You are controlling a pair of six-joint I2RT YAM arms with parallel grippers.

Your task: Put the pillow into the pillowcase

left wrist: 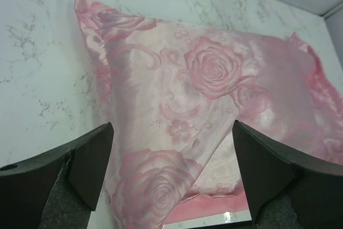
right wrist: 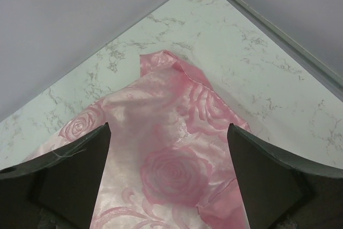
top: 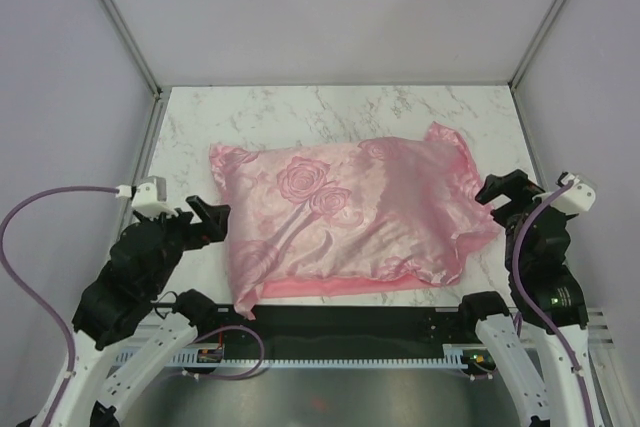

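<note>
Between your two pincers, the pillowcase (top: 340,217) lay plump on the table (top: 300,112), bulging as if the pillow already sat inside, though no pillow showed. Your left pincer (top: 208,219) and right pincer (top: 503,190) both stood wide and empty, just beside its ends. Little seemed left but tidying the ruffled end by the right pincer.

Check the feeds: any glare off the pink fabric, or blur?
Top external: even light, soft sheen on the pillowcase, no harsh shadows. Left wrist: sharp, pale glare washing out the pattern mid-fabric. Right wrist: sharp, a whitish glare patch left of centre.
</note>
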